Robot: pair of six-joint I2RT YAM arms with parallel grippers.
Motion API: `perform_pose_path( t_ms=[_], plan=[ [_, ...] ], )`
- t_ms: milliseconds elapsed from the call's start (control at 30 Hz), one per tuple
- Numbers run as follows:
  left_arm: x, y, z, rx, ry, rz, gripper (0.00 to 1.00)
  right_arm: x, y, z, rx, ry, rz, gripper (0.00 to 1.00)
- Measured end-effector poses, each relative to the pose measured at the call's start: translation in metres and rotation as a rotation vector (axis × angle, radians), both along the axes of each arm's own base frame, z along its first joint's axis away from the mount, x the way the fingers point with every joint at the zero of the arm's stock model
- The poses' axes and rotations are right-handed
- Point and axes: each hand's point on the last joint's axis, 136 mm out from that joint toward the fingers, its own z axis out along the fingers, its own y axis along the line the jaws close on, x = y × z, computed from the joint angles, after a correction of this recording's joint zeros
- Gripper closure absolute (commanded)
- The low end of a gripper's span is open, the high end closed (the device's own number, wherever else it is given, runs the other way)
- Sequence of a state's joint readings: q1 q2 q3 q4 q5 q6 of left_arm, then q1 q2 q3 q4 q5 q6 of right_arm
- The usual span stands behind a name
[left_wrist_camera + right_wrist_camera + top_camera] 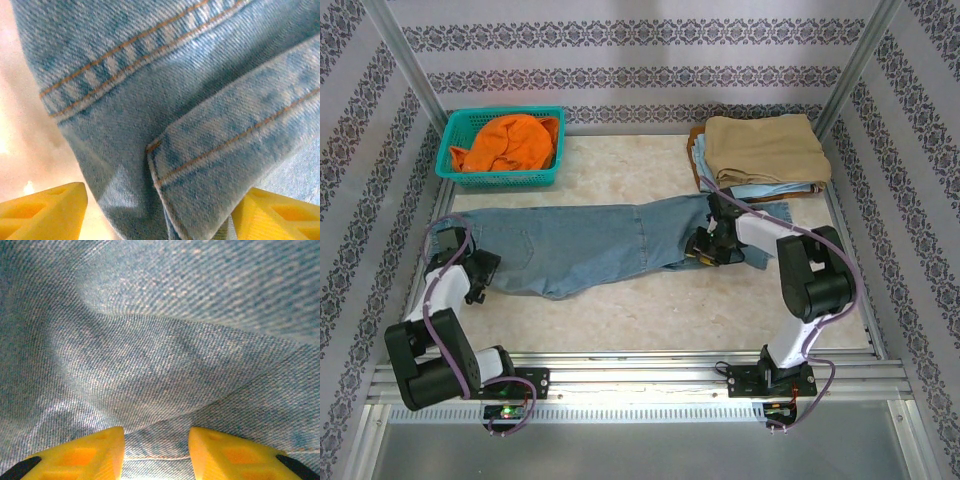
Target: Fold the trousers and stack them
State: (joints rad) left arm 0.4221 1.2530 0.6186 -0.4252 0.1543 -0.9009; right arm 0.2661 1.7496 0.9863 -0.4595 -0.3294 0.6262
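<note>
At the far left, a teal mesh basket (500,178) is holding a crumpled orange garment (510,140). The trousers (590,245) are lying flat across the middle of the desk (650,310), with the wide end to the left and the legs running right.

The step in hand appears to be the first fold, with both arms positioning on the denim. The left fingers (42,212) are standing wide apart, straddling a turned-over edge with orange stitching and pinching nothing. The right fingers (85,455) are standing part-way apart at a soft ridge of faded twill. They are not pinching it.

The next move is likely calling for firm closure on both sides, since the cloth looks thick and heavy. At the far right, a folded tan stack (760,145) is waiting.
</note>
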Motion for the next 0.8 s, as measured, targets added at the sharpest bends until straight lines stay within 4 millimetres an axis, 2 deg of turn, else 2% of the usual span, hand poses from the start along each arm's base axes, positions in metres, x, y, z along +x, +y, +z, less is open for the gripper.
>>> perform_pose_path(
  t_ms=[67, 167, 333, 433, 500, 567, 600, 667, 733, 800],
  plan=[
    [0.002, 0.002, 0.002, -0.019, -0.010, 0.009, 0.28, -0.008, 0.001, 0.000, 0.018, -0.001, 0.004, 0.57],
    [0.009, 0.000, 0.014, -0.034, -0.063, -0.004, 0.28, -0.023, 0.002, -0.002, 0.036, 0.005, 0.011, 0.57],
    [0.025, -0.009, 0.068, -0.009, -0.229, -0.060, 0.27, -0.049, 0.004, -0.003, 0.062, 0.005, 0.017, 0.56],
    [0.034, -0.030, 0.098, 0.007, -0.323, -0.143, 0.27, -0.064, 0.011, -0.002, 0.077, 0.011, 0.035, 0.57],
    [0.036, -0.054, 0.108, 0.011, -0.356, -0.226, 0.28, -0.072, 0.014, 0.001, 0.078, 0.026, 0.048, 0.57],
    [0.035, -0.082, 0.105, 0.000, -0.362, -0.313, 0.28, -0.079, 0.011, 0.003, 0.059, 0.053, 0.050, 0.56],
    [0.032, -0.099, 0.095, -0.016, -0.352, -0.360, 0.28, -0.083, 0.007, 0.005, 0.039, 0.067, 0.051, 0.56],
    [0.022, -0.118, 0.070, -0.048, -0.302, -0.405, 0.28, -0.088, -0.006, 0.013, -0.005, 0.087, 0.038, 0.55],
    [0.007, -0.124, 0.036, -0.074, -0.226, -0.403, 0.28, -0.084, -0.025, 0.027, -0.040, 0.077, -0.001, 0.55],
    [-0.010, -0.121, 0.003, -0.081, -0.139, -0.369, 0.28, -0.074, -0.050, 0.046, -0.073, 0.035, -0.062, 0.51]
  ],
)
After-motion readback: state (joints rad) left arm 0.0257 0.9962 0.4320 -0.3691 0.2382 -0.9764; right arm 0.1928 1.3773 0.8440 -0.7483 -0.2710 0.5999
